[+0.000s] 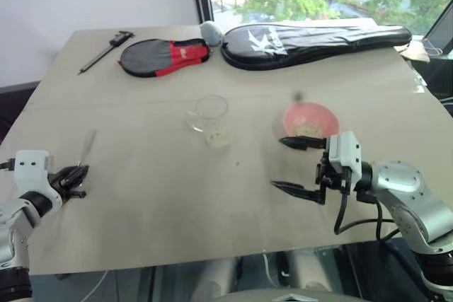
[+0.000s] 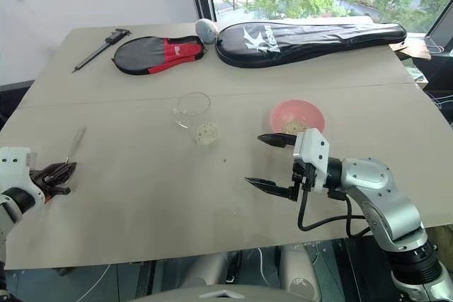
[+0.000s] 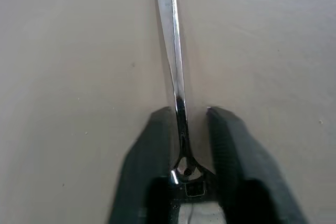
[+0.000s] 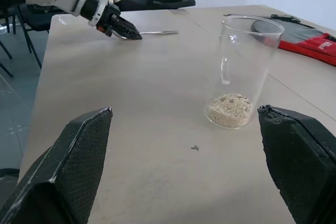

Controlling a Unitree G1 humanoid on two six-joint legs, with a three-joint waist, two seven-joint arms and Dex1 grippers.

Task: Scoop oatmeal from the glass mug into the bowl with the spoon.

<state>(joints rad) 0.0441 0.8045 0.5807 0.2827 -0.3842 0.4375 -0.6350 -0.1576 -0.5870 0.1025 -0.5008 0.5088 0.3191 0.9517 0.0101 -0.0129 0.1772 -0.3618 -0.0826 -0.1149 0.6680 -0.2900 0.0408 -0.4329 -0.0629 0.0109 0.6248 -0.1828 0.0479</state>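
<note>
**Left wrist view: spoon not yet gripped, scooping not begun**

Left wrist view shows the left gripper (image 3: 189, 145) partly open around the spoon (image 3: 173, 51). Its two black fingers (image 3: 147, 161) stand either side of the spoon at one end, and the long thin shaft runs straight out ahead of them, lying low over the table (image 3: 63, 77). Which end is between them I cannot tell for certain; that part looks like the neck near the oval bowl, which would leave the handle pointing outward. If so, a different grip may be needed before scooping.

Head views: the spoon sits at the table's left edge, well apart from both vessels. The right gripper (image 2: 272, 163) hangs between the glass mug (image 2: 192, 112) and the bowl (image 2: 297, 119), near the bowl, jaws spread wide, holding nothing.

Progress, judged: only the pickup step is in hand. No transfer with the spoon is under way. Carrying the spoon to the mug, dipping, lifting and tipping into the bowl all remain.

Containers:
- Glass mug: stands upright, mouth facing up. A small heap of oatmeal (image 4: 229, 109) rests at its bottom. Most of the glass is empty.
- Bowl: pink, upright, right of the mug and apart from it. A pale patch of flakes already lies inside; amount small, hard to gauge.

Far table edge: dark caliper tool (image 1: 106, 51), two racket covers (image 1: 311, 42). Not involved.
</note>
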